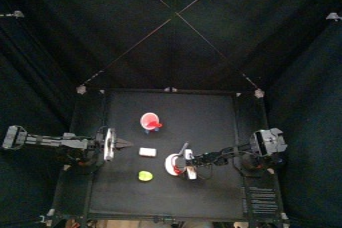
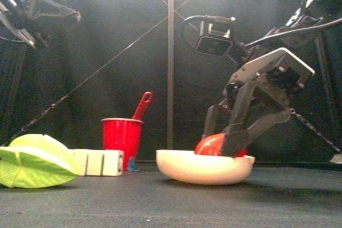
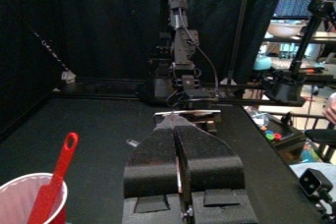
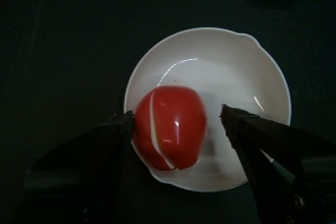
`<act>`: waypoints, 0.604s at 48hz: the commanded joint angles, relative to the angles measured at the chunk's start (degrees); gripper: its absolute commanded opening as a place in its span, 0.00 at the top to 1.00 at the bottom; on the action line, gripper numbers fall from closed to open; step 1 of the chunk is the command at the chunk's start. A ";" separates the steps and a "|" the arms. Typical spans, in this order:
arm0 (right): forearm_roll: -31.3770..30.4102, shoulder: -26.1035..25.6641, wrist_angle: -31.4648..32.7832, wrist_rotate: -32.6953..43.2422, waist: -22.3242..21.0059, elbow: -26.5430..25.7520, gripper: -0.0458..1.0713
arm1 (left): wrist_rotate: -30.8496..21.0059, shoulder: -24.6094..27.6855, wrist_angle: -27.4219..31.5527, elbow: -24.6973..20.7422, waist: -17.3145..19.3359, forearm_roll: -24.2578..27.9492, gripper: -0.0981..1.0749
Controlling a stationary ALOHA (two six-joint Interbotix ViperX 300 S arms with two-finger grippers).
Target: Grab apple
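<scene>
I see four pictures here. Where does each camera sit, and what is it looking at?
Top view: high overhead, tilted down on the table; both arms show.
Front view: table's front edge, level; the right gripper reaches into the white dish.
Left wrist view: on the resting left arm; its shut jaws, the red cup.
Right wrist view: above the dish; open jaws flank the apple.
Front and right wrist views share apple and dish.

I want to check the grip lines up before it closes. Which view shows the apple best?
The right wrist view: the apple lies in the white dish, seen whole between the right gripper's open jaws. The front view shows only its top above the rim, the top view a tiny red spot, and the left wrist view none.
</scene>
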 commanded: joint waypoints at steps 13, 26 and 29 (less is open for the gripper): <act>0.26 -0.62 -0.18 0.00 -0.09 -1.49 0.13 | 0.09 0.35 -0.26 -0.79 0.09 0.09 0.93; 1.14 -0.53 -0.26 0.00 -0.70 -1.49 0.26 | 0.09 0.35 -0.26 -0.70 0.18 0.09 0.93; 1.32 -0.62 -0.26 0.00 -0.97 -1.58 0.27 | 0.09 0.35 -0.26 -0.79 0.09 0.18 0.93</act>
